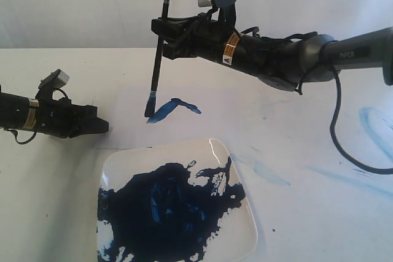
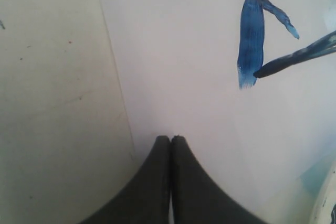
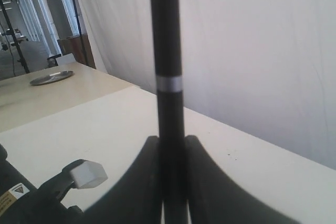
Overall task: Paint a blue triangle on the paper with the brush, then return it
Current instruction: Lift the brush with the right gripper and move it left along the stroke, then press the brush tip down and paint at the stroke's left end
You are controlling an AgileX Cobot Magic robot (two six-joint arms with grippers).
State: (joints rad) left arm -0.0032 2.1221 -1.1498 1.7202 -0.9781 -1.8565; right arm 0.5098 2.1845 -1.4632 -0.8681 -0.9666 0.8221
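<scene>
My right gripper (image 1: 161,31) (image 3: 171,140) is shut on the brush (image 1: 159,59) (image 3: 165,51), holding its black handle nearly upright. The blue-stained bristles (image 1: 149,110) (image 2: 294,59) are at the surface of the paper (image 1: 209,127) (image 2: 178,51); whether they touch it I cannot tell. They sit at the lower end of the longer stroke. The blue triangle (image 1: 175,108) (image 2: 251,40) shows as two thick strokes meeting at one corner. My left gripper (image 1: 103,127) (image 2: 170,139) is shut and empty, low over the paper's left edge.
A white square plate (image 1: 242,219) with a big dark-blue paint puddle (image 1: 166,207) sits in front of the paper. Pale blue smears (image 1: 270,175) mark the table to the right. The right arm's cable (image 1: 334,133) loops down onto the table.
</scene>
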